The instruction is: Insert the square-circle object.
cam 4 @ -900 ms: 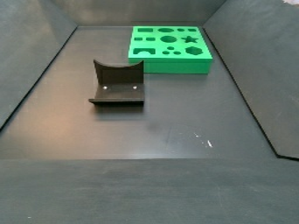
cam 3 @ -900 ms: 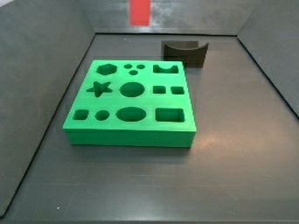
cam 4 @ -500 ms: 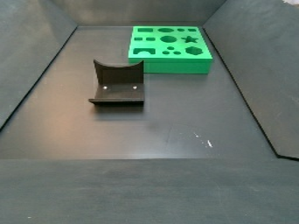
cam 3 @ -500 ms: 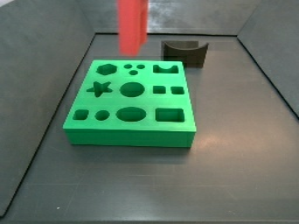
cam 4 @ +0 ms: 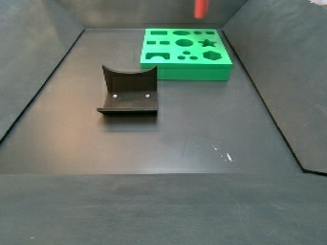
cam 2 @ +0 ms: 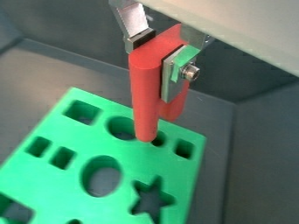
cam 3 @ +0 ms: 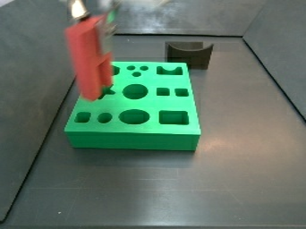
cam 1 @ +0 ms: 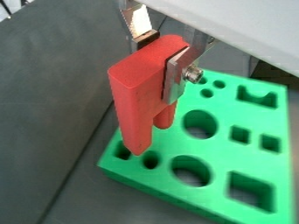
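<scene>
The square-circle object (cam 3: 88, 58) is a bright-red peg, square leg and round leg side by side, both pointing down. My gripper (cam 3: 91, 12) is shut on its upper end and holds it upright above the left part of the green board (cam 3: 134, 125). In both wrist views the silver fingers (cam 1: 177, 66) (cam 2: 177, 72) clamp the peg (cam 1: 142, 96) (cam 2: 147, 87), with the board's holes below (cam 1: 239, 188) (cam 2: 52, 144). In a side view only the peg's lower tip (cam 4: 201, 8) shows, above the board (cam 4: 186, 71).
The fixture (cam 3: 189, 54), dark with a curved notch, stands behind the board to the right; it also shows in a side view (cam 4: 128, 94). Dark sloping walls enclose the floor on all sides.
The peg has come down and moved left in the side view, from the back wall to over the board's left part. The board and fixture have not moved.
</scene>
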Available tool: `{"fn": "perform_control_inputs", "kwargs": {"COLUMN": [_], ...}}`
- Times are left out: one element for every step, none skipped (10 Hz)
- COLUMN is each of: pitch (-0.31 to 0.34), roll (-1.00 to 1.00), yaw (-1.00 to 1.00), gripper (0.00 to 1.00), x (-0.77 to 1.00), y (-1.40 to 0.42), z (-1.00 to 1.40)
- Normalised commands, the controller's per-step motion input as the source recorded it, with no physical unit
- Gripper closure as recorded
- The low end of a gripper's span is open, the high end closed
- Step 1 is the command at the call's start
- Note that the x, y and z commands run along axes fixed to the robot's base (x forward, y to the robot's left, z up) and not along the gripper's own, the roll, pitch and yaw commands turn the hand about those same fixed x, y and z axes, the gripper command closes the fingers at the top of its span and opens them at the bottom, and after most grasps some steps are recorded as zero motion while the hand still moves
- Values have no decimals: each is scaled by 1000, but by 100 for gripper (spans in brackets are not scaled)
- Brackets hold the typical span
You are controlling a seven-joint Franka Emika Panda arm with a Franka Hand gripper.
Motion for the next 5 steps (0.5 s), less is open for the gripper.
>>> {"fn": "perform_control_inputs", "kwargs": {"pitch": [0, 9, 7, 0, 0], "roll": [0, 89, 57, 14, 0], "yaw": [-600, -726, -906, -1000, -1000], "gripper": [100, 100, 100, 100, 100], "x": [-469, -109, 0, 0, 0], "y": [-94, -320, -249, -106, -29], "z": [-277, 0, 0, -94, -134]}}
